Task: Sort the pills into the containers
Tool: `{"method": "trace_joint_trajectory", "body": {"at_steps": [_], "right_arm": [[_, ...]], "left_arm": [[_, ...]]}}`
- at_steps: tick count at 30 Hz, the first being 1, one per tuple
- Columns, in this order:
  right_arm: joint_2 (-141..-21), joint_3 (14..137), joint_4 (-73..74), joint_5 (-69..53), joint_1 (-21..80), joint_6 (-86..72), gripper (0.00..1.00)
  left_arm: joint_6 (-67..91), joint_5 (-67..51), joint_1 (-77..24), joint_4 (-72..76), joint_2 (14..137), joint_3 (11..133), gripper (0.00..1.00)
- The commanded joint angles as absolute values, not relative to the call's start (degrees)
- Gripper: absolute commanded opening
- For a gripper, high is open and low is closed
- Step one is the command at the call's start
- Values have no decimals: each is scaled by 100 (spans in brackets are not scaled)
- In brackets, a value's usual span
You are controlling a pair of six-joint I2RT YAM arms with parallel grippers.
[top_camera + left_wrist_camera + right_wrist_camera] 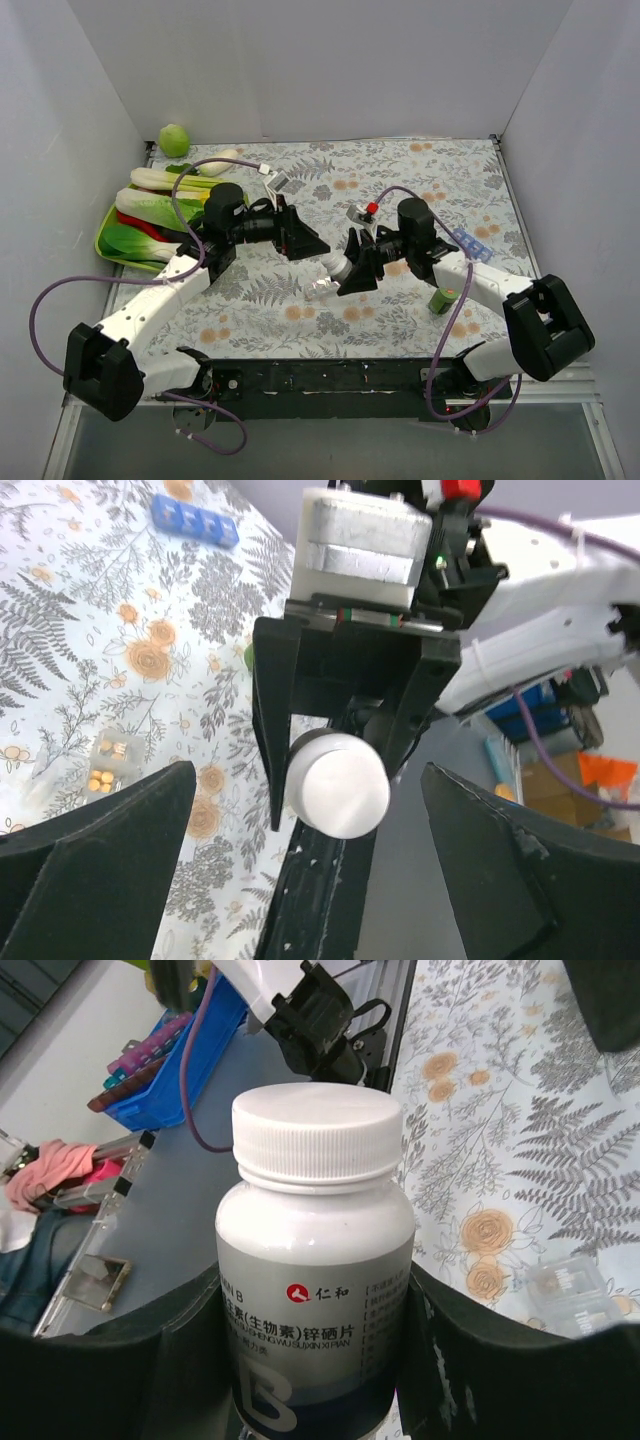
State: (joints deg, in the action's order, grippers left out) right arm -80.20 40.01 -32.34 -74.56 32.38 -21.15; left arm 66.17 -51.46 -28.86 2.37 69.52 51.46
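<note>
A clear, colourless pill box (108, 763) is being shown lying flat, low and off to one side of the right claw (338, 785); small orange pills (100, 778) are being held in two compartments.

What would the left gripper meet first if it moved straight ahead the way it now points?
Most likely the white cap of the pill bottle held by the right gripper, dead ahead of the open left gripper.

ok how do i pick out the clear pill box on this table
On the leaf-patterned table, look mid-table beside the white plastic bottle in the right gripper. The clear plastic pill-box strip lies there: colourless, orange pills inside, unlike the blue strip farther right.
</note>
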Motion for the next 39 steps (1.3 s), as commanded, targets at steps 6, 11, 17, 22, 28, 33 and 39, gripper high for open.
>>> {"method": "trace_joint_trajectory", "body": {"at_steps": [6,11,17,22,28,33,39], "right_arm": [[-7603,5113,-11,-6498,3252,1324,1],[-7453,5440,1115,-5381,3375,2521,1],[-7409,5555,1345,-4615,3559,2979,1],[-7453,5599,1371,-4509,3595,3006,1],[-7488,5608,1397,-4474,3612,2997,1],[-7506,5599,1380,-4456,3612,2953,1],[-7532,5625,1380,-4465,3612,2927,1]], "left_arm": [[7312,-4298,-2698,-763,6354,5501,98],[7409,-4140,-2698,-1405,6530,5739,98],[7585,-3745,-2961,-1862,6934,6134,95],[7717,-3103,-3330,-2126,7294,6503,87],[7603,-2673,-3621,-2610,7664,6776,76],[7488,-2680,-3647,-2804,7682,6847,67],[7480,-2962,-3647,-2813,7664,6838,61]]}}
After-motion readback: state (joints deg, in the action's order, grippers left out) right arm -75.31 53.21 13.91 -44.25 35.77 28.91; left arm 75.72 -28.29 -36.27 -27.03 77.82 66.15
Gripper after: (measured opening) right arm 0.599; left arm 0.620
